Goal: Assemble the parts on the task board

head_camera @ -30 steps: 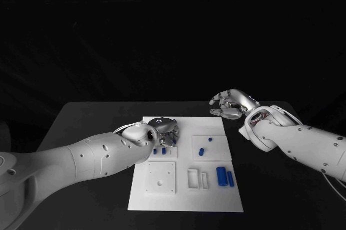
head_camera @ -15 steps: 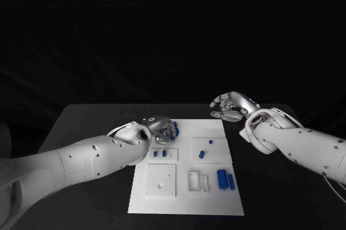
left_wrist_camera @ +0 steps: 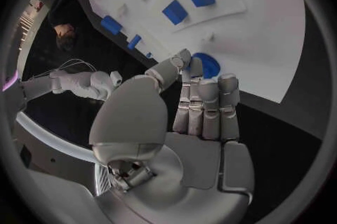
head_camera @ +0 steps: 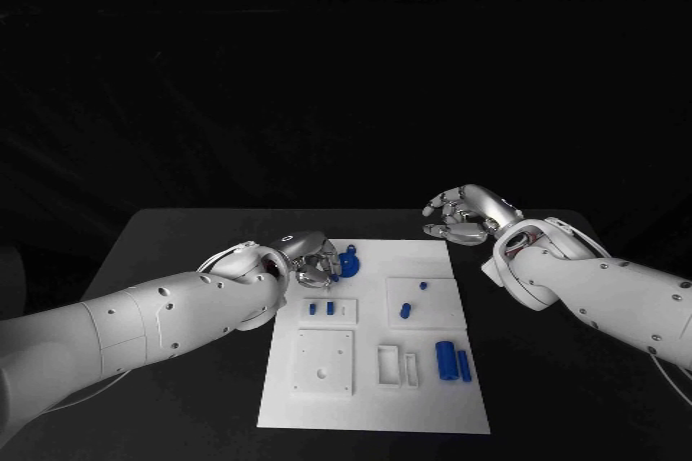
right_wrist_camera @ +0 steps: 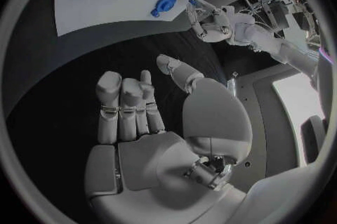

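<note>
The white task board (head_camera: 372, 406) lies mid-table. A round blue part (head_camera: 343, 263) with a short stub rests on its far left corner, also the blue part (right_wrist_camera: 165, 3) in the right wrist view. My left hand (head_camera: 306, 261) sits just left of it, fingers stretched toward it and fingertips (left_wrist_camera: 200, 75) at its edge; the blue part (left_wrist_camera: 209, 65) shows beyond them and a small blue piece is held between the thumb and fingertips. My right hand (head_camera: 462, 213) hovers off the board's far right corner, fingers loosely bent, holding nothing. The left hand (right_wrist_camera: 210, 19) stands close beside the part.
Two small blue pieces (head_camera: 319, 306) stand in a square inset, and two more blue pieces (head_camera: 407, 305) in the inset to its right. Two blue cylinders (head_camera: 453, 359) lie near the right edge beside white slots (head_camera: 397, 363). A white square plate (head_camera: 325, 359) sits at the near left.
My left hand has drawn back to the left off the board's far corner, and the round blue part it covered now lies uncovered there. The right hand has barely moved.
</note>
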